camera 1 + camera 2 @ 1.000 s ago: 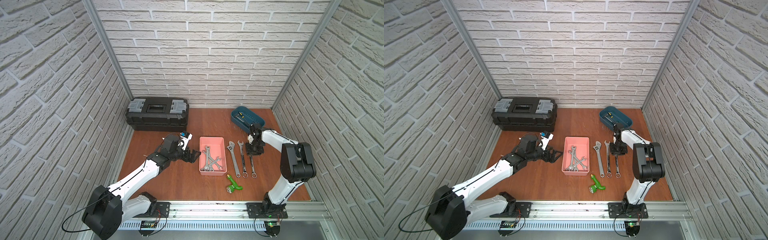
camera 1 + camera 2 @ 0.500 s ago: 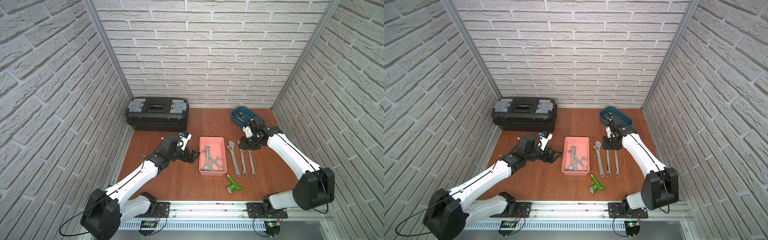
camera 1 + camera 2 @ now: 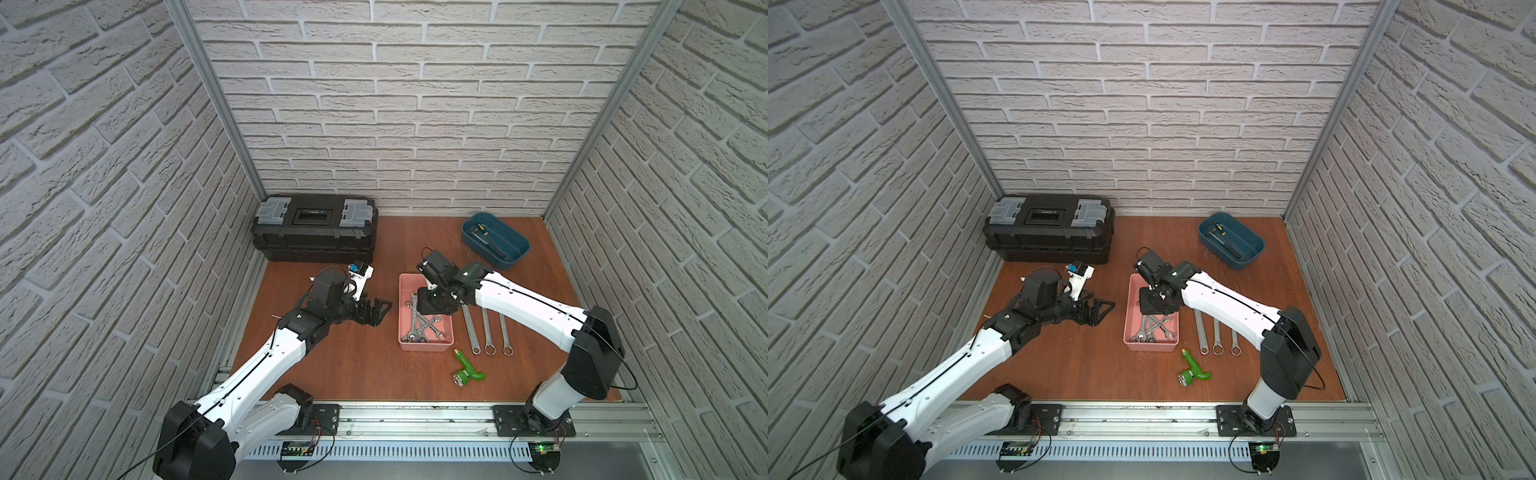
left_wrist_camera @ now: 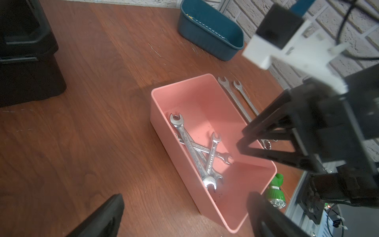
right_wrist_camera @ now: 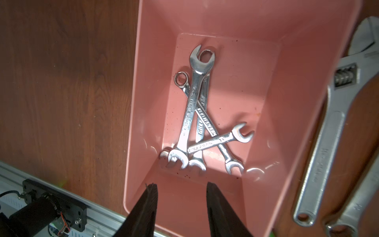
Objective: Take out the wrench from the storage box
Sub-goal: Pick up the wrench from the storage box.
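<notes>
The pink storage box point(image 3: 401, 312) point(image 3: 1128, 316) stands mid-table with several small silver wrenches point(image 3: 422, 326) point(image 3: 1152, 327) crossed inside it. My right gripper point(image 3: 434, 306) point(image 3: 1156, 306) hangs over the box's far end, pointing down. In the right wrist view its gripper point(image 5: 181, 185) is open with nothing between the black fingers, above the box's inner wall point(image 5: 135, 102), and the wrenches point(image 5: 196, 115) lie a little beyond the tips. My left gripper point(image 3: 376, 311) point(image 4: 184, 200) is wide open just left of the box point(image 4: 205, 86), well above the wood.
A black toolbox point(image 3: 313, 232) sits at the back left and a teal tray point(image 3: 494, 239) with tools at the back right. Three long wrenches point(image 3: 487, 330) lie on the wood right of the box. A green nozzle point(image 3: 467, 370) lies in front of it.
My right arm has swung left, from the wrenches lying right of the box to above the box's far end. The left arm has stayed where it was.
</notes>
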Motion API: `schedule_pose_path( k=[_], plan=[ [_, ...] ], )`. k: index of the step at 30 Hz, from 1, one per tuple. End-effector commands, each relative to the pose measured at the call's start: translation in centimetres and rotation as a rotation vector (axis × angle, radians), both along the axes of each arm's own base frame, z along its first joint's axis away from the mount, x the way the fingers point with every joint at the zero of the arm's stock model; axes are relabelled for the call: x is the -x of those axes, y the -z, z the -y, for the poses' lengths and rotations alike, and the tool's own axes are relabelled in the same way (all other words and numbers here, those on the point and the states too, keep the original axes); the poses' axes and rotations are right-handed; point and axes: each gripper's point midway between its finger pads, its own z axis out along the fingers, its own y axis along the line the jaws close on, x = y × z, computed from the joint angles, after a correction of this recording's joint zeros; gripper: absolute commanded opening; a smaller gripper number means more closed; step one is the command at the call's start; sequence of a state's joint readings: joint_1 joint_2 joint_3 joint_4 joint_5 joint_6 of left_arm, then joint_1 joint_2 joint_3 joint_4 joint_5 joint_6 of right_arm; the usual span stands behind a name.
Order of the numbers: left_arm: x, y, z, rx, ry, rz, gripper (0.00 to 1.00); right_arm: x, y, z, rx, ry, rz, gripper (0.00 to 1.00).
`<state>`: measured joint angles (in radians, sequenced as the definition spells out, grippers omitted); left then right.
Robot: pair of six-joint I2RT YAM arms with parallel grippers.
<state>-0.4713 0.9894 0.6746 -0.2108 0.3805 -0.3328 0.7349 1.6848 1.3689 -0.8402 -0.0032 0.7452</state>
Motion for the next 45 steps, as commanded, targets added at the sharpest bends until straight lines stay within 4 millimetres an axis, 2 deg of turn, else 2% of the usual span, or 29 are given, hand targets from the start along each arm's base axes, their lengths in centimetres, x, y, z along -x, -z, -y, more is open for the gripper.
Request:
schedule_pose_path(
  k=[1, 7, 11, 15, 21, 32, 34, 36, 41, 45],
  plan=[
    [0.3, 0.4, -0.5, -0.005, -0.001, 0.007, 0.98, -1.8, 1.3, -0.4, 0.028, 0.081, 0.005, 0.43],
    [0.5, 0.8, -0.8, -0.009, 0.003, 0.0, 0.98, -1.9, 4.9, -2.4, -0.003, 0.08, -0.059, 0.39],
    [0.6, 1.3, -1.0, -0.01, 0.005, -0.007, 0.98, -1.7, 6.9, -2.2, 0.03, 0.094, -0.093, 0.31],
    [0.6, 1.5, -0.9, -0.007, 0.01, -0.015, 0.98, -1.9, 7.7, -2.9, -0.008, 0.115, -0.096, 0.29],
    [0.6, 1.6, -1.0, -0.009, 0.014, -0.016, 0.98, -1.2, 9.3, -2.0, 0.046, 0.121, -0.137, 0.31],
    [0.8, 1.8, -1.2, -0.001, 0.007, -0.02, 0.98, -1.0, 11.6, -2.0, -0.002, 0.167, -0.172, 0.31],
    [0.9, 1.9, -1.3, -0.002, 0.003, -0.021, 0.98, -0.9, 12.8, -1.6, 0.019, 0.174, -0.195, 0.3],
    [1.0, 1.9, -1.3, -0.004, 0.002, -0.02, 0.98, -1.0, 12.9, -1.6, 0.013, 0.176, -0.194, 0.28],
    [0.9, 1.7, -1.3, 0.001, -0.002, -0.021, 0.98, -1.4, 12.1, -2.3, -0.026, 0.157, -0.171, 0.15],
    [0.8, 1.6, -1.3, 0.004, -0.005, -0.022, 0.98, -1.7, 9.8, -2.6, -0.067, 0.148, -0.129, 0.08]
  ],
)
